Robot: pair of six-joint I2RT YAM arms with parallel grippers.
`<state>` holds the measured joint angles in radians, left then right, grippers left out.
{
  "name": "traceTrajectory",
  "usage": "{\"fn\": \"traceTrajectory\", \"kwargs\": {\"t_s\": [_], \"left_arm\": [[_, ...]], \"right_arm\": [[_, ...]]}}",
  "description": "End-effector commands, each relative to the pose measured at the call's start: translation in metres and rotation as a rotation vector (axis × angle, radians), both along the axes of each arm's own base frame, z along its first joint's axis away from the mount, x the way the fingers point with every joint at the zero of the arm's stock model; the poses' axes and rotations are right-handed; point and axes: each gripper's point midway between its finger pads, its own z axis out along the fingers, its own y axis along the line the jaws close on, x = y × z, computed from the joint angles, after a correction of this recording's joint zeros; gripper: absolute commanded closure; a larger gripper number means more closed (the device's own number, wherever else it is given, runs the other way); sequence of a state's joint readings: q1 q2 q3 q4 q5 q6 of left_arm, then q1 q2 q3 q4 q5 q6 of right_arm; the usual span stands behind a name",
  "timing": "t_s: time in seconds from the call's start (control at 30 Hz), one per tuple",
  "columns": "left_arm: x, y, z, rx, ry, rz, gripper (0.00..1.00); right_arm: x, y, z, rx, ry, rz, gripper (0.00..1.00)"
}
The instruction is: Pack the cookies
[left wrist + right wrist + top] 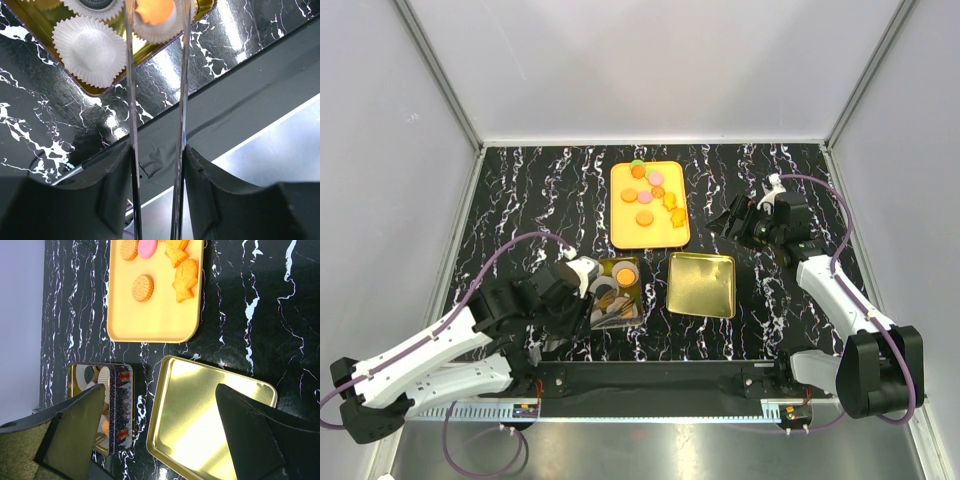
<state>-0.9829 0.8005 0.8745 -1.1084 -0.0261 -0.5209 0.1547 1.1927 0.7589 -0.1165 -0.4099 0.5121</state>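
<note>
Orange cookie (153,12) in its cup (156,33).
My left pincer (156,5) is parted astride it, right pincer (160,390) spread wide; light, brittle, so I'd pinch edges gently.

Cookies (645,217) on tray (630,234), behind tin (120,405) and lid (701,285)

Black marble-look tabletop (550,190) here, white veins all over it. Three things are laid directly on it. A yellow tray (640,235) is set toward the far middle. A small gold-lined tin (626,265) with a patterned side wall is parked nearer the front, left of centre. A shallow gold lid (701,285) is laid inside-up just to the right of the tin, a bit skewed, with a strip of bare tabletop left between them. The lid's far corner is brought close to the tray's near right corner, but a thin gap can be made out in the right wrist view.
</note>
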Motion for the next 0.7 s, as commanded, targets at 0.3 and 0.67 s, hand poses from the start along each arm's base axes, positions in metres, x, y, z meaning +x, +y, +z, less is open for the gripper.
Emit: {"fn": "traceTrajectory", "kwargs": {"t_s": [0.3,0.67], "left_arm": [[0.010,-0.006,0.029,-0.049,-0.072,0.001,0.55],[0.083,-0.038,0.108,-0.027,-0.317,0.084,0.55]], "right_arm": [[0.010,0.003,0.025,0.005,-0.087,0.013,0.00],[0.010,0.004,0.026,0.008,-0.089,0.015,0.00]]}}
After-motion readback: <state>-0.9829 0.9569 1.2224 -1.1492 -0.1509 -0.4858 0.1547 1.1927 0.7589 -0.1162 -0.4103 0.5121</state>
